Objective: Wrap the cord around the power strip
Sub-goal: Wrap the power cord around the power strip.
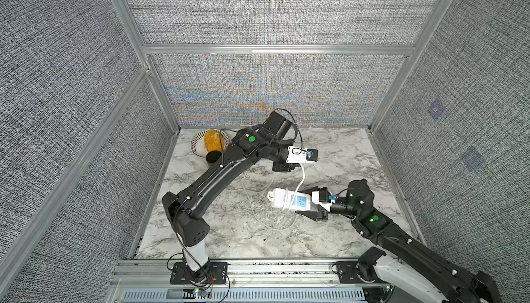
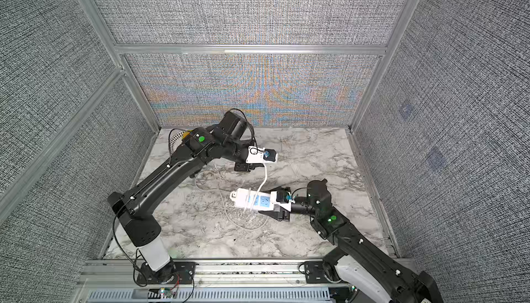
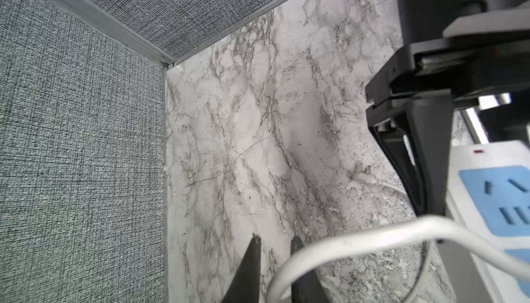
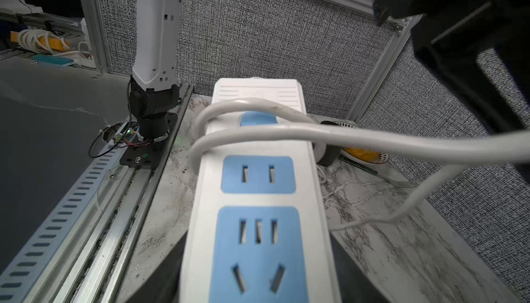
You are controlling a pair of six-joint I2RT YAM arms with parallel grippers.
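Note:
The white power strip point(image 1: 289, 199) point(image 2: 253, 201) point(image 4: 258, 187) with light-blue socket panels is held level well above the marble table. My right gripper point(image 1: 304, 201) point(image 4: 258, 258) is shut on its socket end. The white cord point(image 1: 301, 182) point(image 2: 263, 182) point(image 4: 372, 138) circles the strip twice near the blue button, then rises to my left gripper point(image 1: 296, 166) point(image 3: 276, 244) behind the strip. In the left wrist view its fingertips stand slightly apart, and the cord point(image 3: 372, 235) comes out of the gap and arcs toward the strip point(image 3: 493, 195). Slack cord curves across the table point(image 1: 272, 225).
A white striped bowl point(image 1: 210, 142) point(image 4: 364, 155) holding something yellow and a black round object point(image 1: 213, 156) sit at the back left, behind the left arm. Grey fabric walls enclose the table on three sides. An aluminium rail point(image 1: 258, 270) runs along the front edge.

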